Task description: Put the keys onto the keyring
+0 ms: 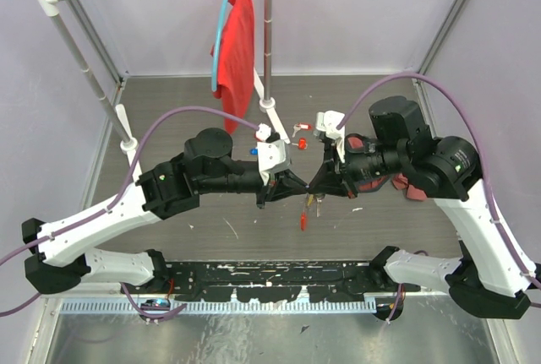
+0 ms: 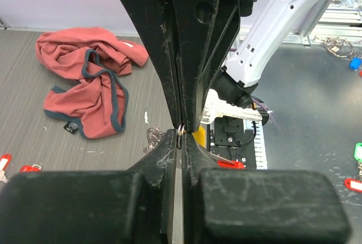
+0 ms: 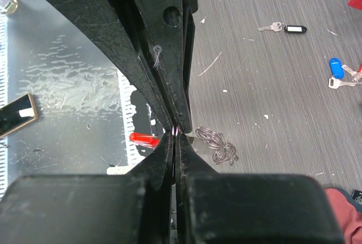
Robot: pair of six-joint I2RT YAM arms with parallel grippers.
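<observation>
My left gripper (image 1: 297, 183) and right gripper (image 1: 314, 182) meet tip to tip above the table's middle, both shut. In the left wrist view my left gripper (image 2: 181, 139) pinches a small metal ring (image 2: 180, 132) that runs up into the right gripper's tips. A silvery key (image 2: 229, 111) with a yellow tag (image 2: 199, 137) sticks out beside the right gripper's fingers (image 2: 195, 57). The keyring's red plastic piece (image 1: 303, 222) hangs below the tips and its chain coil (image 3: 218, 145) shows under them. My right gripper (image 3: 177, 135) is shut at the same spot; what it grips is hidden.
Loose keys lie behind the grippers: red tags (image 1: 300, 140), a blue tag (image 1: 253, 151), a black tag (image 3: 285, 28). A red shirt (image 1: 237, 43) hangs on a rack at the back. A red cloth (image 2: 85, 80) lies under the right arm. A slotted rail (image 1: 211, 296) runs along the near edge.
</observation>
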